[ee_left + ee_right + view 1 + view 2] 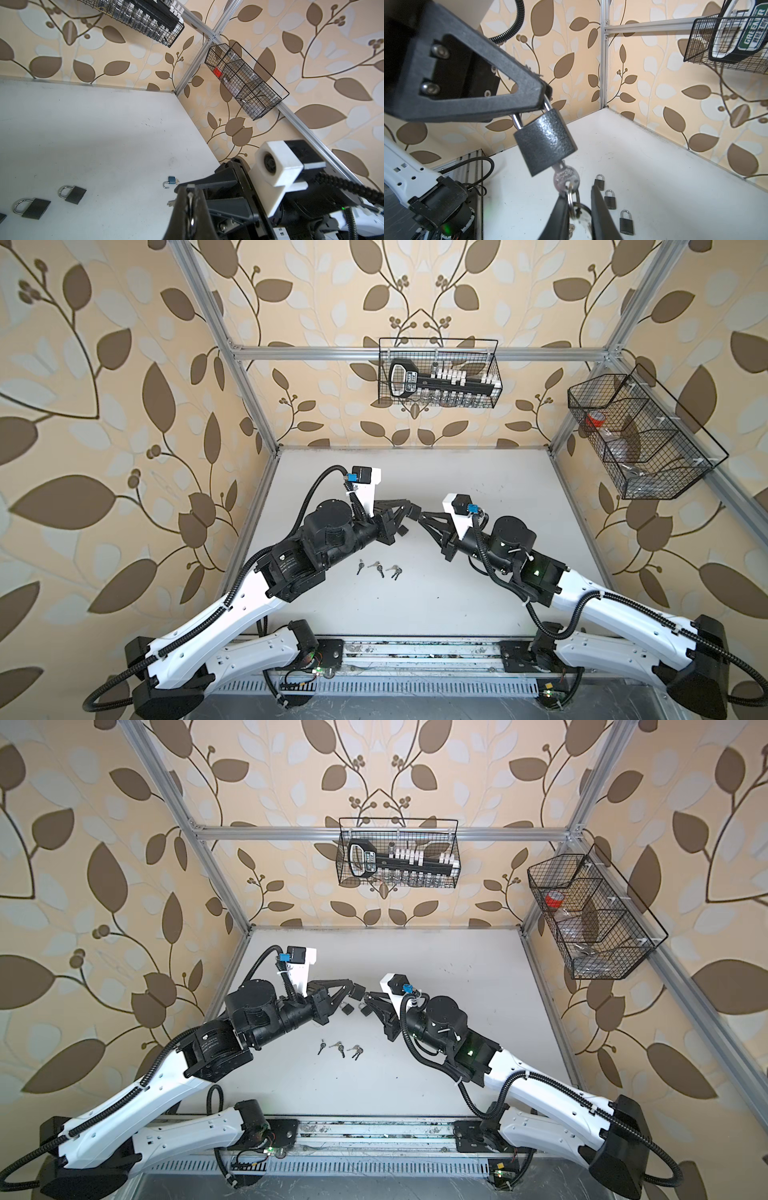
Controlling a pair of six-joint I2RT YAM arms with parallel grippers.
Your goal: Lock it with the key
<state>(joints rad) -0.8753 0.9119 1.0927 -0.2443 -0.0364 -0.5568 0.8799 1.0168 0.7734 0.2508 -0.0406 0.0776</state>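
Note:
A dark grey padlock [545, 143] hangs in the air by its steel shackle, which is pinched in my left gripper [547, 97]; that gripper is shut on it. In the left wrist view the shackle shows edge-on between the left gripper's [190, 193] closed fingers. A silver key [566, 178] sits in the bottom of the padlock, with a key ring [572, 199] hanging from it. My right gripper [579, 193] is just below the key, jaws still apart with the ring between them and one fingertip [563, 197] touching the key's head. In both top views the two grippers meet above mid-table [419, 513] [362, 993].
Several shut grey padlocks [610, 199] [72, 194] lie on the white table [478, 572]. A small blue padlock [170, 181] lies with its shackle open. Three loose key sets [378, 568] lie nearer the front. Wire baskets hang on the back wall [440, 373] and right wall [644, 435].

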